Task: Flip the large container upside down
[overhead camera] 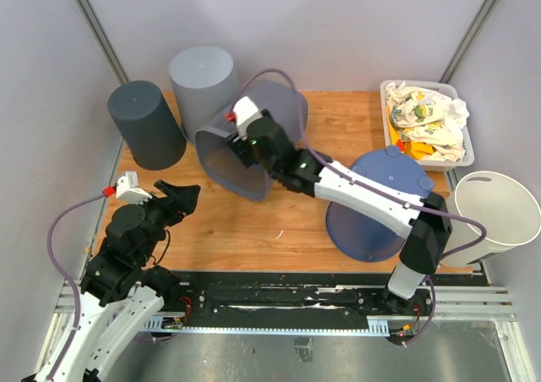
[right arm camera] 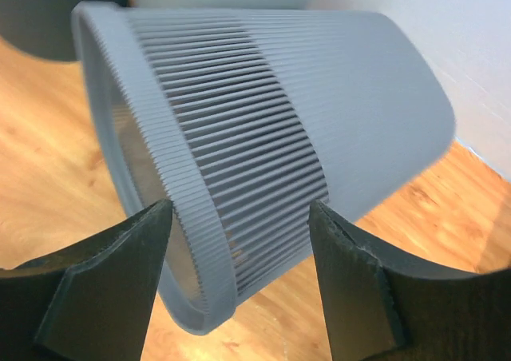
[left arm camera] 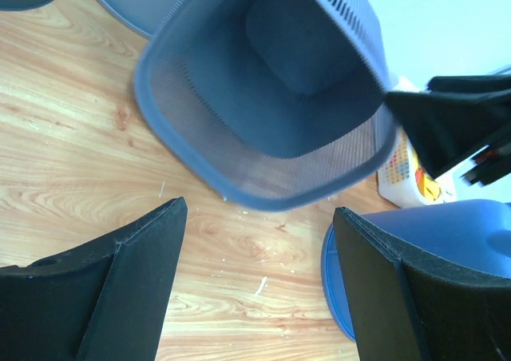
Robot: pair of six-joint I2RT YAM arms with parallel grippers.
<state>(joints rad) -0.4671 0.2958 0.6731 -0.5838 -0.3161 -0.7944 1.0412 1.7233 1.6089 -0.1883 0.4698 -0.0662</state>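
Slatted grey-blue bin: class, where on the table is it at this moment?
In the top view the slatted bin sits tipped at the table's left-centre, in front of the light grey cylinder, its rim between the right gripper's fingers.

The large grey-blue plastic bin point(overhead camera: 281, 110) point(left arm camera: 271, 97) point(right arm camera: 303, 113) lies tipped on its side at the far-left part of the bench, close to the far edge. It has a thick rolled rim and a finely ribbed, slotted upper wall, and it tapers to a smooth closed base. Its rounded-square mouth faces the near-left corner and the base points towards the far edge. The lowest part of the rim is down at the wood; I can't tell whether it touches.
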